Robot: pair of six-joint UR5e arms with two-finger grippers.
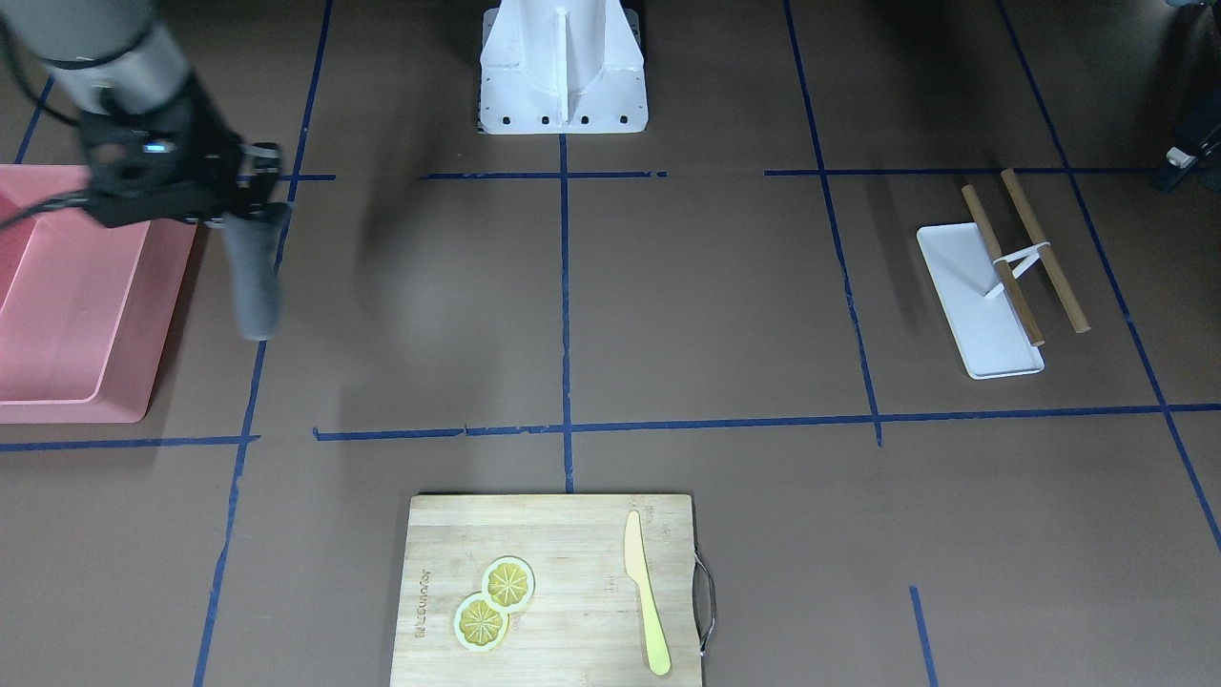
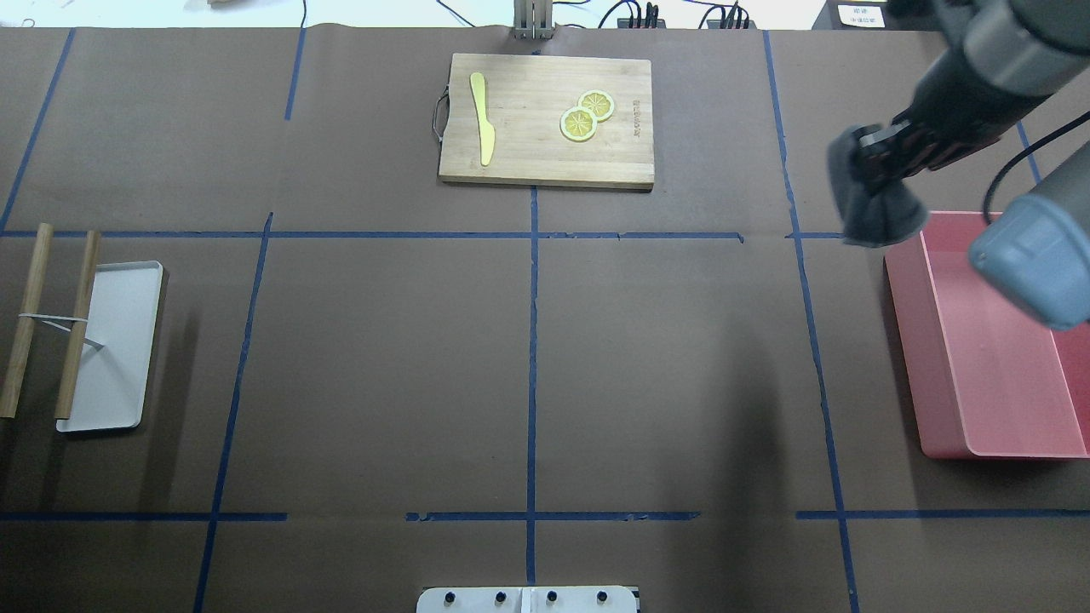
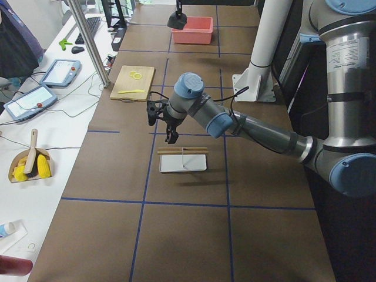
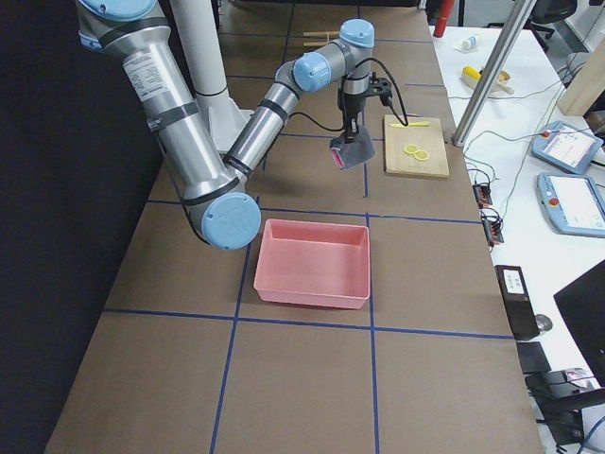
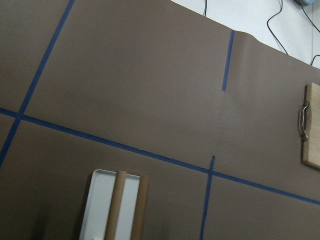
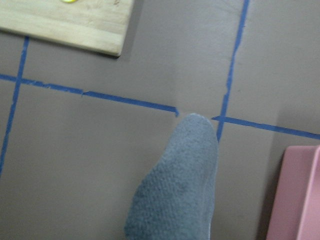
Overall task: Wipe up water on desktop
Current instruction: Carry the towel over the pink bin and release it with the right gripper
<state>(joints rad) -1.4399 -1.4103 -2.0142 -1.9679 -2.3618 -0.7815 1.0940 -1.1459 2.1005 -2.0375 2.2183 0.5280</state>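
- Step in hand (judged): carrying the grey cloth [image 1: 256, 277] to the pink bin.
- Right gripper [image 1: 253, 196]: clamped on the cloth's top edge. The cloth hangs free above the desktop, just beside the bin.
- Left gripper [image 3: 170, 136]: hovers over the white tray [image 2: 119, 375]. It is open.
- Desktop: matte dark-brown sheet with a blue tape grid, filling the table. No wet patch can be made out with certainty.
- Cloth: soft, nubby, thick and limp, draping to a rounded end. Likely absorbent.
- Bin: smooth rigid plastic, rectangular, rounded corners.
- Cutting board [image 2: 545, 162]: pale bamboo with a metal handle, bearing lemon slices [image 2: 588, 115] and a yellow knife [image 2: 483, 115].
- Tray: flat and white, with two wooden rods [image 2: 30, 315] banded together.
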